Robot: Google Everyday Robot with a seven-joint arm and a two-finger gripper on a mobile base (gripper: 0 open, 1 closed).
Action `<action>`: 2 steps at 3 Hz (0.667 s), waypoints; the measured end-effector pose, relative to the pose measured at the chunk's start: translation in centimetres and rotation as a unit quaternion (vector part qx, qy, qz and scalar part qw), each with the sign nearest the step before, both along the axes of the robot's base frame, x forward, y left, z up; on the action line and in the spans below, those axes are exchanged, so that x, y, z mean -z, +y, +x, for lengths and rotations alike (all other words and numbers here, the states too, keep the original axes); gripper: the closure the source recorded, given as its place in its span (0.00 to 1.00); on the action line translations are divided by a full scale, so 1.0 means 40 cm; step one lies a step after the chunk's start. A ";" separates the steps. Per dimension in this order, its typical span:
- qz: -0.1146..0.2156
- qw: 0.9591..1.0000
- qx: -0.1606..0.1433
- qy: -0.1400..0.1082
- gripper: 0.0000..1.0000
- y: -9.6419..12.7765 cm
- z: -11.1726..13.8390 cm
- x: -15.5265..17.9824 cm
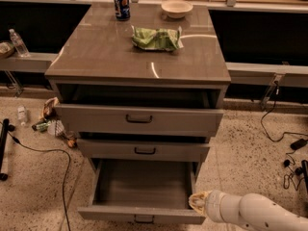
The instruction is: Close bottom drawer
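The bottom drawer (pixel 142 213) of the grey-taupe cabinet (pixel 139 61) is pulled far out, with its grey box interior (pixel 144 184) empty and its dark pull handle (pixel 143 219) at the frame's lower edge. The middle drawer (pixel 143 150) and the top drawer (pixel 139 119) also stand a little open. My gripper (pixel 197 202), on a white arm (pixel 250 213) coming in from the lower right, is at the right front corner of the bottom drawer, next to its front panel.
On the cabinet top are a blue can (pixel 121 4), a white bowl (pixel 176 7) and a green chip bag (pixel 156 37). Bottles and litter (pixel 48 121) lie on the floor at the left, with a black cable (pixel 57 167). More cables (pixel 284 134) lie at the right.
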State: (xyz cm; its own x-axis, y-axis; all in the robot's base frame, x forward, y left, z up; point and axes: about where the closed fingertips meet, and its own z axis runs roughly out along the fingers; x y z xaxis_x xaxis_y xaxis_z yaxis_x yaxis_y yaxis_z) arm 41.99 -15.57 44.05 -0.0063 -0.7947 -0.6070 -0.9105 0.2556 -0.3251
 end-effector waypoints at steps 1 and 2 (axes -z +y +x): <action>-0.003 1.000 0.013 0.002 1.00 -0.046 -0.010 0.101; -0.004 1.000 0.022 0.018 1.00 -0.055 -0.020 0.224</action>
